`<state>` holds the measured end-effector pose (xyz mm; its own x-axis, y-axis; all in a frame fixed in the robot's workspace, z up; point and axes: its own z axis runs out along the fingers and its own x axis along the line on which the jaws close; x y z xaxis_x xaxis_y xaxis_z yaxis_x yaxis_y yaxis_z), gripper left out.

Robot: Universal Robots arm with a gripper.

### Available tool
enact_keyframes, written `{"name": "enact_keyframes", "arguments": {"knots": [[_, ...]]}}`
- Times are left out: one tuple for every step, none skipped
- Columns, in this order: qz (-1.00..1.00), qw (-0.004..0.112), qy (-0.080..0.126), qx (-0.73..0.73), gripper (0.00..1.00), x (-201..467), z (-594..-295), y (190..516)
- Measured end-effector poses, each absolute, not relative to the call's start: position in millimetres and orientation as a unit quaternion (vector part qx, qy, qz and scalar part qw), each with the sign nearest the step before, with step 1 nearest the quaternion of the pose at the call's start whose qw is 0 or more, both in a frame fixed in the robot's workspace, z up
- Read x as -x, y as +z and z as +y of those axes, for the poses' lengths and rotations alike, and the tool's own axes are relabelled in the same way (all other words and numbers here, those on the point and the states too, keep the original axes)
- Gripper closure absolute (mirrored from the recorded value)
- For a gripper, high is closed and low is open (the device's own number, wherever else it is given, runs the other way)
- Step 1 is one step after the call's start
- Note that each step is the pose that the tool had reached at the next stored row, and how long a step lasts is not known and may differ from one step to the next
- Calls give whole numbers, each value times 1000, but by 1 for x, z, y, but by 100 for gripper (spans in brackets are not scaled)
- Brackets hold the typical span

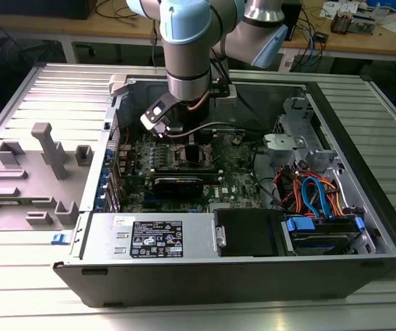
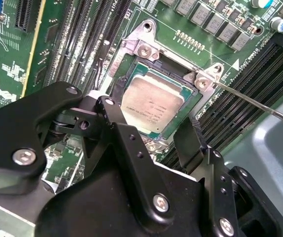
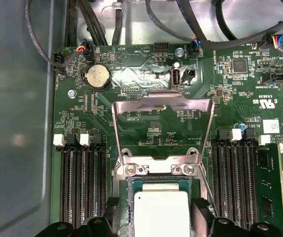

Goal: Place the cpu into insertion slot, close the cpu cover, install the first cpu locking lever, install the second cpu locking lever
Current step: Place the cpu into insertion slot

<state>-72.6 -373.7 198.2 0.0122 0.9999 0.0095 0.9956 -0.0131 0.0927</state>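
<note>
Spread open astride the cpu point(image 2: 154, 103), tool point(image 2: 146, 120) gripping nothing; cpu seated flat in the insertion slot point(image 3: 125, 197), at 12 o'clock from the black card point(image 1: 177, 183) in the exterior view. Hinged cpu cover point(image 3: 161, 100) tipped up, leaving slot reachable.

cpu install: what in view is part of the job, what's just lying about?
Job:
cpu, seated
insertion slot
cpu cover, open
locking lever
hand, over the cpu

Lying about:
coin battery
memory slots
blue and orange cables
grey fixture beside the case
</note>
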Motion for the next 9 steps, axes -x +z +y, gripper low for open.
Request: {"name": "enact_keyframes", "arguments": {"knots": [[702,28,38,-711,33,73,-374,198],[702,26,40,-711,33,73,-374,198],[702,25,41,-711,33,73,-374,198],[702,25,41,-711,33,73,-374,197],[702,25,41,-711,33,73,-374,197],[702,27,38,-711,33,73,-374,197],[702,30,36,-711,33,73,-374,197],[702,32,33,-711,33,73,-374,197],[702,37,29,-710,33,73,-374,197]]}}
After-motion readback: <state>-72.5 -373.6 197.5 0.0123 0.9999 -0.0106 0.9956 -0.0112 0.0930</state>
